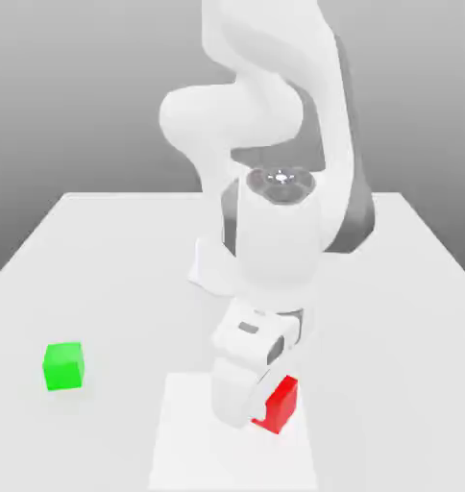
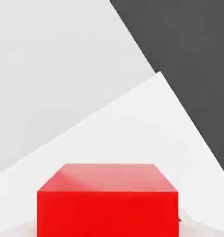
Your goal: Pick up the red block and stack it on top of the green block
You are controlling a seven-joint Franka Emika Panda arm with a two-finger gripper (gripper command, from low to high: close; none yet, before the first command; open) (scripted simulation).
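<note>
A white table [image 1: 102,250] is seen carrying 1 green block [image 1: 63,366] toward its left edge and 1 red block [image 1: 278,405] near its front edge.

The red block [image 1: 278,405] looks like smooth, solid-coloured plastic — flat faces, crisp edges, no texture, with a soft, slightly lighter sheen on its top face in the hand view [image 2: 109,203]. The green block [image 1: 63,366] has the same smooth, plain plastic look, evenly coloured and matt. The robot arm [image 1: 270,231] is covered in smooth white shells with a satin, moulded-plastic finish; a small grey disc on its upper joint looks metallic. The table [image 1: 102,279] is a pale grey-white surface — matt, even and unmarked. A lighter white panel [image 1: 188,452] lies under the red block, equally smooth and matt.
</note>
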